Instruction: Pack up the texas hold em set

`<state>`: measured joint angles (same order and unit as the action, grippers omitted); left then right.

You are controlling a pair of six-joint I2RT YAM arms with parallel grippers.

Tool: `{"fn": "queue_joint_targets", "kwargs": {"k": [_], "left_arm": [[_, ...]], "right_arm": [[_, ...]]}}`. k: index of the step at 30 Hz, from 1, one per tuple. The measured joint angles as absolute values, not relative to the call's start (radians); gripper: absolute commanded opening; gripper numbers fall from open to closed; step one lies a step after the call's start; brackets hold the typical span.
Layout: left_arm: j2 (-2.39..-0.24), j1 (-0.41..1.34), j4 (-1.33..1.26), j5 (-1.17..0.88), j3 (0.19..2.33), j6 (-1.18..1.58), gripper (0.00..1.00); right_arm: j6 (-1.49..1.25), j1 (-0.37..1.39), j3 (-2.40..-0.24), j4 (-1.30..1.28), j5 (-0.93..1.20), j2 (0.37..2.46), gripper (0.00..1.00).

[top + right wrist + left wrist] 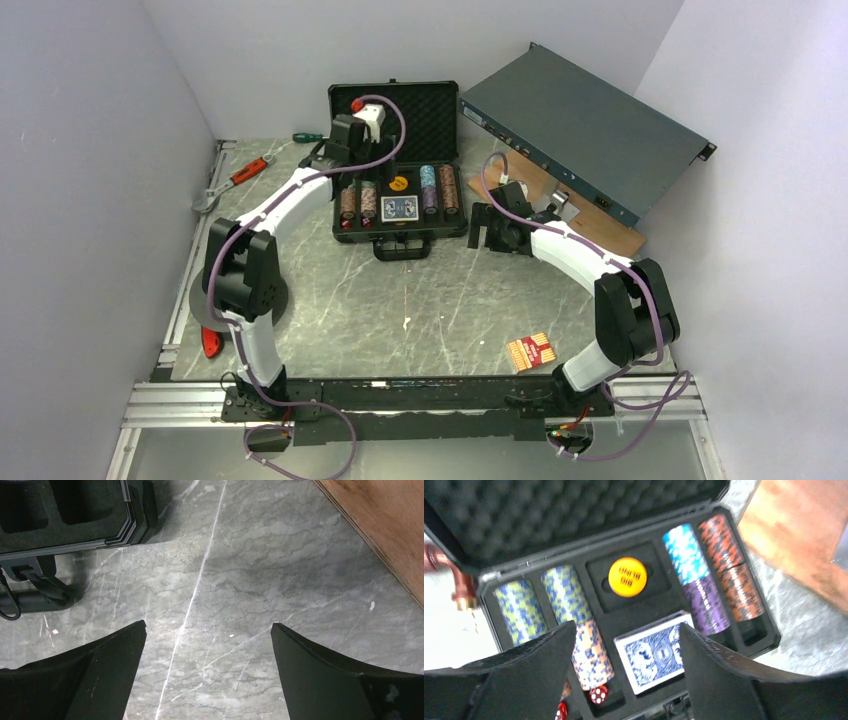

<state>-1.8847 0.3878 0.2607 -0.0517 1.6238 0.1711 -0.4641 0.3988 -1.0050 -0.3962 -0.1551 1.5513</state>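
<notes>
Looking from the left, I see my left gripper [626, 627] spread wide, holding nothing, above the open black case [430, 232]. Chips [566, 595], blue cards [654, 652] and red dice [598, 694] sit inside it. My right gripper [207, 627] hangs spread wide over the grey table [240, 570], just right of the case

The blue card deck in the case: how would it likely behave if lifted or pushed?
The blue card deck looks flat and blocky, so it probably won't roll or tip. If the cards are loose, which I cannot tell, they might slide apart. Its foam slot in the case would likely block sideways pushes.
</notes>
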Motion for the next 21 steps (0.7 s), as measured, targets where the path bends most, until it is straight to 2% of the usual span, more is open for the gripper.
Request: {"fn": "queue_joint_targets", "kwargs": {"k": [4,9,21], "left_arm": [[-1.885,0.386,0.258,-0.039,1.544,0.300,0.49],[-1.885,0.387,0.242,-0.037,1.518,0.406,0.43],[-1.977,0.397,0.190,-0.082,1.528,0.486,0.20]], "right_arm": [[-0.464,0.399,-1.005,-0.396,-0.155,1.551,1.00],[-0.464,0.399,-1.005,-0.396,-0.155,1.551,1.00],[-0.464,0.399,-1.005,-0.396,-0.156,1.551,1.00]]}}
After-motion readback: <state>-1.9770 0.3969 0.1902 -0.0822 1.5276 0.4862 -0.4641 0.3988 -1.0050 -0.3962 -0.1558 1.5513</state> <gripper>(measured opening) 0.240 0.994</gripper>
